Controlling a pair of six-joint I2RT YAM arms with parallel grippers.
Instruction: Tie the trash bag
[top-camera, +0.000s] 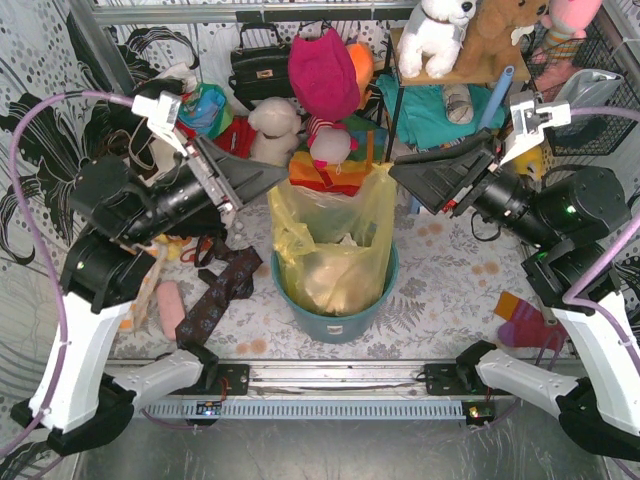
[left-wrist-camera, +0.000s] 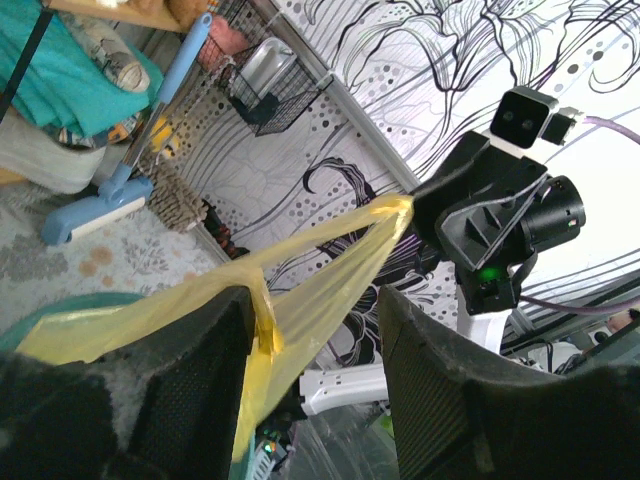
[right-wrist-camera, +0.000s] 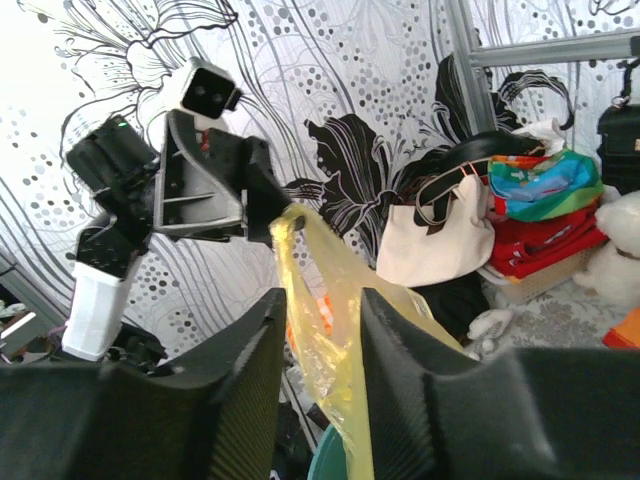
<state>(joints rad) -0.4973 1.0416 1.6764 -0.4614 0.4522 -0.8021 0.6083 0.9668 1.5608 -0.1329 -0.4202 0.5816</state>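
Trash bag in teal bin, mouth pulled wide; left gripper open at 9 o'clock edge, right gripper partly open at 3 o'clock.

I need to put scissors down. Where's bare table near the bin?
Bare cloth lies right of the bin, bordered by the sock and the front rail. The left side is crowded with the tie and a pink item. Behind the bin, toys pile up.

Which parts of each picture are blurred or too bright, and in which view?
Top external: even light, sharp throughout, trash bag clear. Left wrist: its own fingers dark and soft, wall at right washed out. Right wrist: near fingers blurred, wall at upper left overexposed.
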